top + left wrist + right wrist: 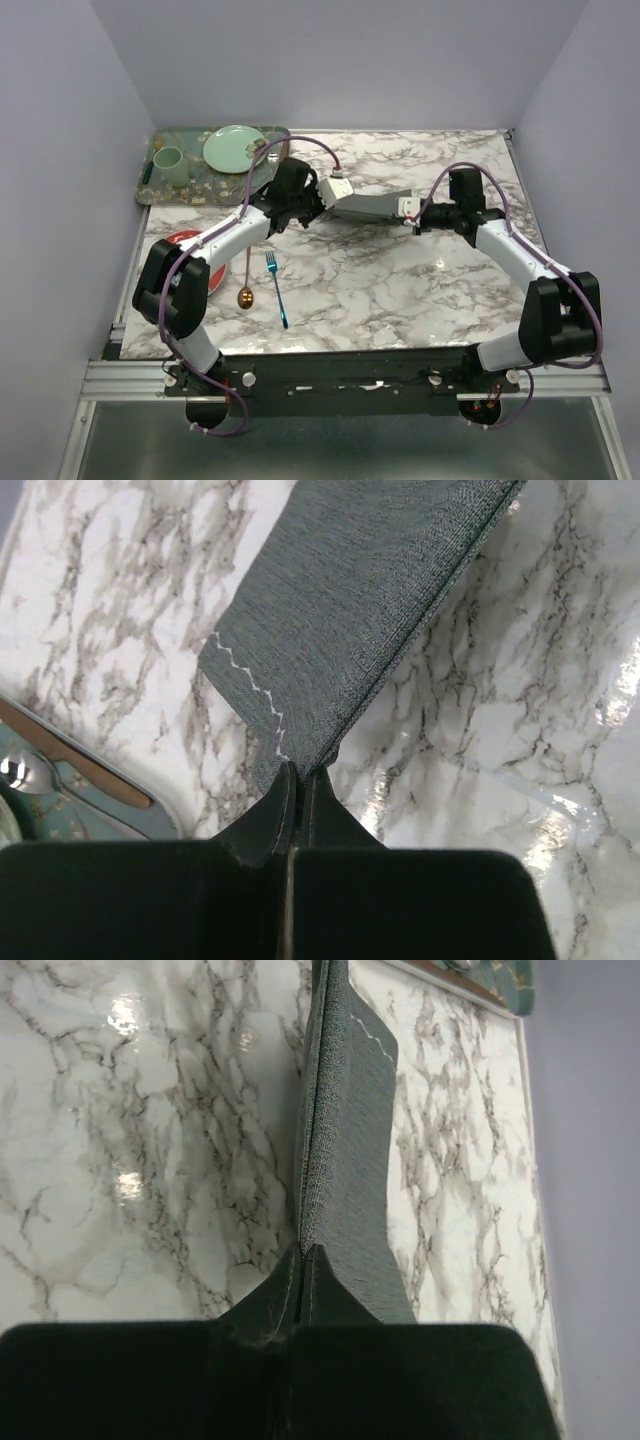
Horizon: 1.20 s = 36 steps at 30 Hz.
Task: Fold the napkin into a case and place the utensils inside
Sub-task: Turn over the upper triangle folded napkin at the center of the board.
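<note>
One napkin point(375, 206), one blue fork point(277, 288), one copper spoon point(246, 285). Two plates: a green plate point(236, 148) and a red plate point(180, 240). One cup point(168, 164). One tray point(200, 186), at ten o'clock on the bench point(400, 290). One brown-handled utensil point(70, 755). Two grippers: left gripper point(334, 201), right gripper point(412, 218).

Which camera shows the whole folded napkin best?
Top external: the napkin shows end to end between the left gripper and right gripper. Left wrist shows only one pinched end with zigzag stitching; right wrist the other, edge-on.
</note>
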{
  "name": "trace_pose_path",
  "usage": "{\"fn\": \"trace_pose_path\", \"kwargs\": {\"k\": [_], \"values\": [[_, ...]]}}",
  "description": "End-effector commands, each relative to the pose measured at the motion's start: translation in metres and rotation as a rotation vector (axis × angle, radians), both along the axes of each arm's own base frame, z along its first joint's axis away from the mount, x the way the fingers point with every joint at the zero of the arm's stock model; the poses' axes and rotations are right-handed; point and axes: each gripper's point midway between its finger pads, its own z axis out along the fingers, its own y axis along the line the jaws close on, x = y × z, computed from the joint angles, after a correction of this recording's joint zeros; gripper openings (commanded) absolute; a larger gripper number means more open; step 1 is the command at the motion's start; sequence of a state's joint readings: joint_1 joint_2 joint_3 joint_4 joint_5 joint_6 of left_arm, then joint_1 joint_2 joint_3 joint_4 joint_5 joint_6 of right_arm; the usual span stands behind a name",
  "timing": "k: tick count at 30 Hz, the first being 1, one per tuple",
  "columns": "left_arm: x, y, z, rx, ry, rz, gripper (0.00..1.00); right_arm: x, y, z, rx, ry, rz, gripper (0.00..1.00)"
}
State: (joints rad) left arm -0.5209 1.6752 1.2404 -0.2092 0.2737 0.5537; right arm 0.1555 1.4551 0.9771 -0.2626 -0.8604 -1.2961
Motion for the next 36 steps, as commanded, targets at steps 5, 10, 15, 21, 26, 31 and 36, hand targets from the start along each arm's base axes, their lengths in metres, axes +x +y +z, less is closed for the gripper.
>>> {"fn": "trace_pose_path", "kwargs": {"k": [5, 10, 15, 21, 26, 31, 36], "values": [[-0.037, 0.025, -0.026, 0.077, 0.091, 0.068, 0.0, -0.036, -0.012, -0.02, -0.056, 0.082, -0.044, 0.01], [-0.012, 0.025, 0.024, 0.006, 0.051, 0.179, 0.0, -0.016, -0.013, 0.027, 0.022, 0.095, -0.155, 0.01], [-0.003, 0.022, 0.089, -0.074, -0.035, 0.197, 0.0, -0.014, -0.01, 0.09, 0.098, 0.016, -0.169, 0.0], [-0.01, 0.027, 0.116, -0.072, -0.048, 0.196, 0.0, -0.02, -0.011, 0.107, 0.105, 0.01, -0.166, 0.01], [0.001, 0.027, 0.116, -0.043, -0.062, 0.207, 0.0, 0.003, -0.015, 0.104, 0.092, 0.013, -0.181, 0.01], [0.052, 0.025, 0.118, -0.052, -0.089, 0.283, 0.0, 0.051, -0.025, 0.102, 0.091, 0.011, -0.216, 0.01], [0.108, 0.015, 0.137, -0.114, -0.137, 0.337, 0.0, 0.096, -0.033, 0.145, 0.116, -0.102, -0.238, 0.01]]}}
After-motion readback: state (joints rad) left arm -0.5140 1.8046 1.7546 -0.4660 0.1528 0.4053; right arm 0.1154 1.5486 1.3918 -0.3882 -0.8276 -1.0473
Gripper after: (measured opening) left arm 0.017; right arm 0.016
